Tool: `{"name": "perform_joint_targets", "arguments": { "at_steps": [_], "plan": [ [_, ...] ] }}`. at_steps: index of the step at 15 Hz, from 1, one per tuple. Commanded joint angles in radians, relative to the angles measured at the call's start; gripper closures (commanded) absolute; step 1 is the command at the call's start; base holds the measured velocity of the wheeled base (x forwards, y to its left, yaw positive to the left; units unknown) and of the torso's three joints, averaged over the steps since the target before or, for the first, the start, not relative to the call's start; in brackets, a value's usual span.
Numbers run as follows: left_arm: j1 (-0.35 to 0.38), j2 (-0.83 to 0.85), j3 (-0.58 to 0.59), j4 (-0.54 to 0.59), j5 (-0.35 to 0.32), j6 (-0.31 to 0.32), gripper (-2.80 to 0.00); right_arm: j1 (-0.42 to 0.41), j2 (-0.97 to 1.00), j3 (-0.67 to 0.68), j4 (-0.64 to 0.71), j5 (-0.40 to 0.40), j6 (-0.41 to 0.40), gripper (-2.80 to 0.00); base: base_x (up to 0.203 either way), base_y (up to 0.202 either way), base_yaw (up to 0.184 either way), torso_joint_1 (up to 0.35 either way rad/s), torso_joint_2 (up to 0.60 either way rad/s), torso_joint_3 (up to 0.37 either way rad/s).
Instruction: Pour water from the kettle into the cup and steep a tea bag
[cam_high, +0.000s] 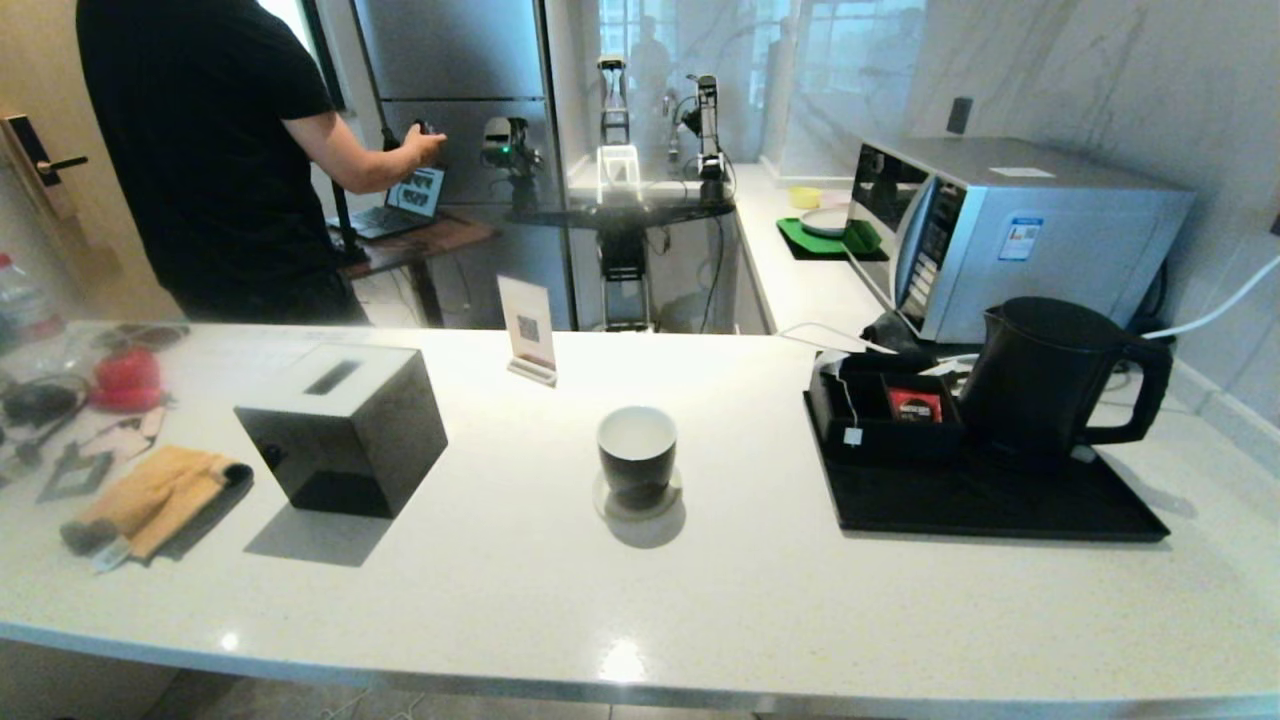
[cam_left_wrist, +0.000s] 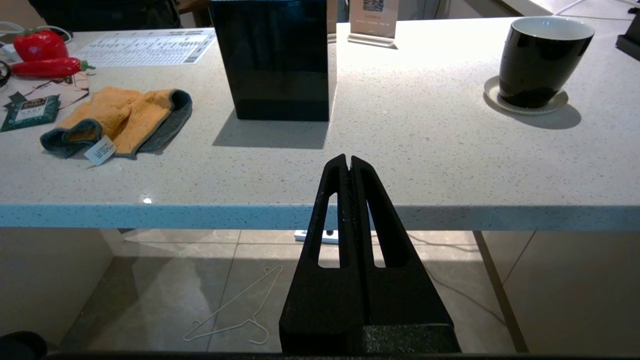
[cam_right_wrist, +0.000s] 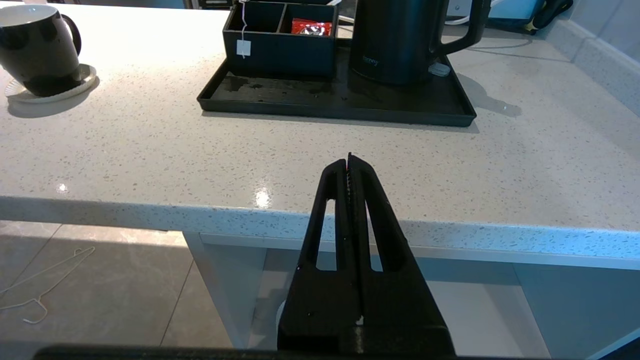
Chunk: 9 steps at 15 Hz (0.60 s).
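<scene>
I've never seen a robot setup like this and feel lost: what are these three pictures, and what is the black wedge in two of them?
One picture looks down from the robot's head at a white counter. The other two come from cameras on its wrists. The black wedge is each arm's gripper, seen from behind: the left gripper and right gripper, both shut, holding nothing, parked at the counter's near edge. On the counter: the cup on a coaster, a black box, an orange cloth, and a black tray carrying the kettle. The tea bag's tag hangs from the tray's organiser.
</scene>
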Motion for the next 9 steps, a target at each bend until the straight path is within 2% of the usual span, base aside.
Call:
{"name": "perform_joint_targets", "arguments": {
  "at_steps": [1,4,7,9],
  "plan": [
    [0.0,0.0,0.0,0.0,0.0,0.0,0.0,0.0,0.0,0.0,-0.002,-0.001,-0.001,0.0,0.0,0.0,0.0,0.0,0.0,0.0],
    [0.0,0.0,0.0,0.0,0.0,0.0,0.0,-0.001,0.025,0.0,-0.001,-0.001,-0.032,0.0,0.0,0.0,0.0,0.0,0.0,0.0],
    [0.0,0.0,0.0,0.0,0.0,0.0,0.0,-0.006,0.17,-0.032,-0.044,0.0,-0.028,0.0,0.0,0.0,0.0,0.0,0.0,0.0],
    [0.0,0.0,0.0,0.0,0.0,0.0,0.0,-0.039,0.297,-0.066,-0.104,0.001,-0.023,0.0,0.0,0.0,0.0,0.0,0.0,0.0]
  ]
}}
